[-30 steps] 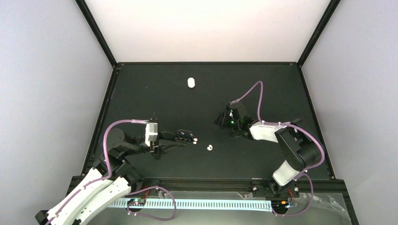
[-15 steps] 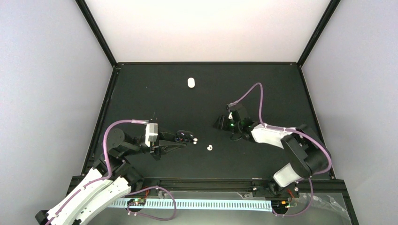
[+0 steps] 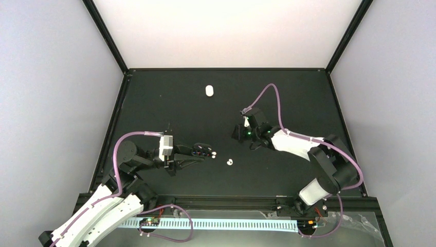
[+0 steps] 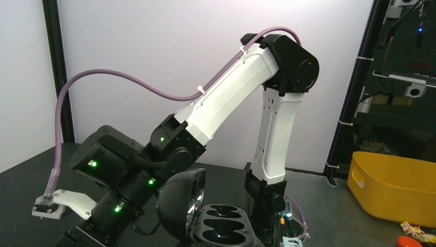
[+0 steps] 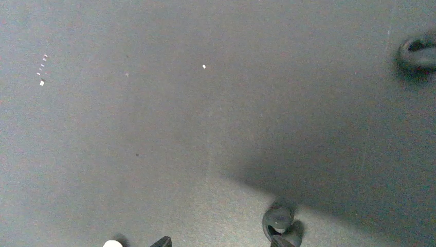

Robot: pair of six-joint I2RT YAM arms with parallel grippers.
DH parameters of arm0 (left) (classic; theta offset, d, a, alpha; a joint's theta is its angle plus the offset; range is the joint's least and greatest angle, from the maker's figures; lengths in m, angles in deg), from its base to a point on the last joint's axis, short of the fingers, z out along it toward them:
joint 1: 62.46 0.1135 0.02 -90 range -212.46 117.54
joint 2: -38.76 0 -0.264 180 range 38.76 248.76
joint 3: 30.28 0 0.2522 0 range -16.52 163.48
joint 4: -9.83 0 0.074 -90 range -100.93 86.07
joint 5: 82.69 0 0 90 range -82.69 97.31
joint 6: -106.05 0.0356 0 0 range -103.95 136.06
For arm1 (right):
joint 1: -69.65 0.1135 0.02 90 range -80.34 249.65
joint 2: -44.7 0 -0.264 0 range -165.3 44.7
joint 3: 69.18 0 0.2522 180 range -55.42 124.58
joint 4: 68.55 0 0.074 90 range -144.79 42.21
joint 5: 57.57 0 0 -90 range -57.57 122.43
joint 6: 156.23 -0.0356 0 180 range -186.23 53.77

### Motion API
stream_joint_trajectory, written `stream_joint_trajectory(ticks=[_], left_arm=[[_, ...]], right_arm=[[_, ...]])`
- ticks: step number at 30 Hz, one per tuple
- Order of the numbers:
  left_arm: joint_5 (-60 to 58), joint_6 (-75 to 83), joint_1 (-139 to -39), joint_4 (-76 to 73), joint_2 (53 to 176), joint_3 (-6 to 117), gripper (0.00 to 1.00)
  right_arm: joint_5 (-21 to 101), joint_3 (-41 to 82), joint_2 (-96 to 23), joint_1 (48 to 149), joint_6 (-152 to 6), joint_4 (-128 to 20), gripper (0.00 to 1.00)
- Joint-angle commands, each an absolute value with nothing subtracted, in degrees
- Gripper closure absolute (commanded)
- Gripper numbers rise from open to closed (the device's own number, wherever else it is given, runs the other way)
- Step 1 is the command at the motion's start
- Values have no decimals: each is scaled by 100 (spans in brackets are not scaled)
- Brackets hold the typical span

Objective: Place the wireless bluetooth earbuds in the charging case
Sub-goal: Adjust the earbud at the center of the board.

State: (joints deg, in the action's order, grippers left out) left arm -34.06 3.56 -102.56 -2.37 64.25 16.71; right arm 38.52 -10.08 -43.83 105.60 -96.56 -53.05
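My left gripper (image 3: 194,155) holds the open black charging case (image 3: 203,150) low over the table. In the left wrist view the case (image 4: 222,226) shows its raised lid and two dark wells; my fingers are hidden. Two white earbuds (image 3: 214,153) (image 3: 230,161) lie just right of the case. My right gripper (image 3: 237,134) is open in the right wrist view (image 5: 221,242), low over the mat. One black earbud (image 5: 279,220) lies against its right fingertip (image 5: 282,240). A second black earbud (image 5: 417,51) lies at the upper right. The black buds do not show in the top view.
A white oval case (image 3: 209,90) lies toward the far edge of the black table. A small white rounded thing (image 5: 112,244) is cut off by the bottom edge of the right wrist view. Black frame rails (image 3: 226,69) border the table.
My right arm has stretched out, moving its gripper left and a little farther from the bases. The left arm, the case and the white earbuds have not moved.
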Motion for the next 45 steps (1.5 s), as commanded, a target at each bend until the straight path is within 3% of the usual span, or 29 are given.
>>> stream_joint_trajectory(ticks=[1,21,45], left_arm=[[-3504,415,-10212,-283,6398,1785,98],[-3481,422,-10215,-290,6406,1785,99],[-3457,419,-10211,-293,6395,1785,98]], right_arm=[[3752,-827,-4660,10596,-9424,-5082,52],[3177,-688,-5151,10627,-9383,-5016,61],[2594,-844,-4818,10629,-9385,-4934,83]])
